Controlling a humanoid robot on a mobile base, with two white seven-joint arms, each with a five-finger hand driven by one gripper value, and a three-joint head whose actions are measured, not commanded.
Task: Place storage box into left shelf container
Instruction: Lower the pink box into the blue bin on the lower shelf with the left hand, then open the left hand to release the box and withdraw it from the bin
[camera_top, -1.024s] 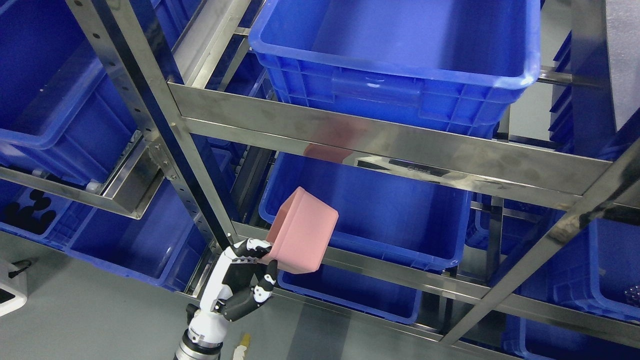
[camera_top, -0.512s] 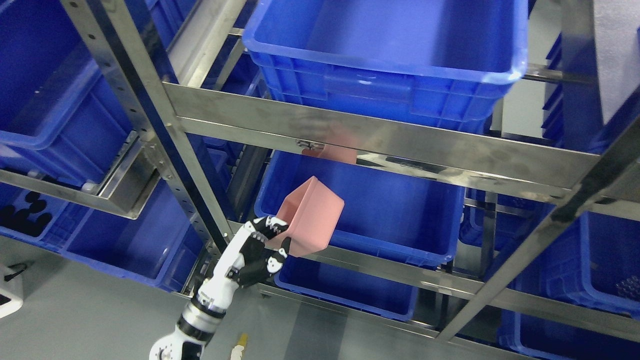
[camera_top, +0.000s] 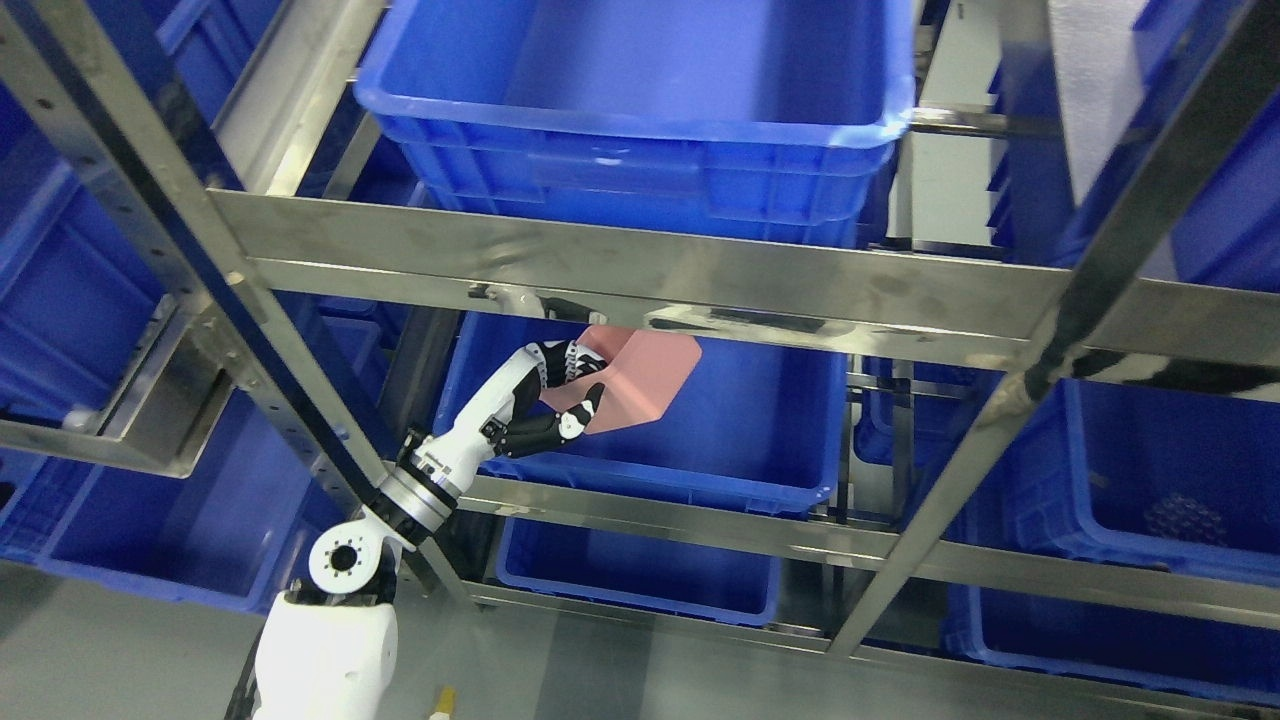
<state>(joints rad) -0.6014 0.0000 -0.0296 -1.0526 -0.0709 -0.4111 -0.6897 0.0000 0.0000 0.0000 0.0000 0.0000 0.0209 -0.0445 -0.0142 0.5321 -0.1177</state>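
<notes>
pink storage box (camera_top: 640, 380): tilted, held above the interior of the blue middle-shelf container (camera_top: 760, 440), top hidden by the steel shelf rail (camera_top: 640, 275) | left hand (camera_top: 545, 405): fingers curled around the box's near edge | blue bin (camera_top: 640, 110) on shelf above

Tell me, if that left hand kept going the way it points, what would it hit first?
Probably nothing solid soon: the left hand, holding the pink storage box, points into the open blue container; eventually its far wall, though depth is unclear.

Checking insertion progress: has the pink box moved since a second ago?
Yes. The pink box went from the middle blue bin's front rim inward, over its interior.
</notes>
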